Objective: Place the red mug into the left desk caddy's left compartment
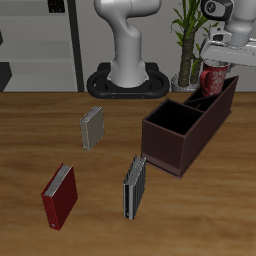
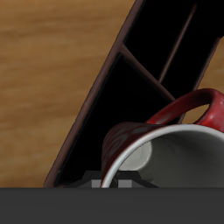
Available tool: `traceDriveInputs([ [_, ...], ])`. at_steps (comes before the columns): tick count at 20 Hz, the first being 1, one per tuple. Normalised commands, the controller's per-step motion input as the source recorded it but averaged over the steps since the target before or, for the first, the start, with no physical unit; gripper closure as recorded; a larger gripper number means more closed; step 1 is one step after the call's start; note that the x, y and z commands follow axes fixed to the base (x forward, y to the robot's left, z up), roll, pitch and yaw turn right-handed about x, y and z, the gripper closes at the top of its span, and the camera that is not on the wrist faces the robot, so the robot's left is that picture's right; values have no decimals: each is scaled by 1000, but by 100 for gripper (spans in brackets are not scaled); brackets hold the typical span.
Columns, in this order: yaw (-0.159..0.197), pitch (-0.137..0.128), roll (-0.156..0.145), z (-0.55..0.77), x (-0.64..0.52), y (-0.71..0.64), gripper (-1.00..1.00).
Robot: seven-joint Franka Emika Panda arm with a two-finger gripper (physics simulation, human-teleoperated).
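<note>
The red mug (image 1: 212,80), dark red with pale speckles, hangs under my gripper (image 1: 215,68), which is shut on it, just above the far end of the left desk caddy (image 1: 165,150). The caddy is a long maroon-brown box, black inside, lying at an angle on the table. In the wrist view the red mug (image 2: 179,109) shows its loop handle and light grey inside, close to the camera. Below it lie the left desk caddy's wall (image 2: 85,109) and black compartments split by dividers. My fingertips show at the bottom of the wrist view.
A grey book (image 1: 92,127) stands near the table's middle. A red book (image 1: 60,195) and a dark striped book (image 1: 135,187) stand nearer the front edge. A potted plant (image 1: 187,40) and the robot base (image 1: 130,78) are at the back.
</note>
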Motion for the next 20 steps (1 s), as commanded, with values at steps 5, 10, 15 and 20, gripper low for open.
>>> traceDriveInputs([
  [5, -17, 34, 35, -346, -141, 92, 100],
  [10, 43, 80, 74, -426, 12, 233, 100],
  [15, 41, 40, 105, -205, 79, 149, -100],
  [20, -11, 24, -37, 5, 126, -77, -100],
])
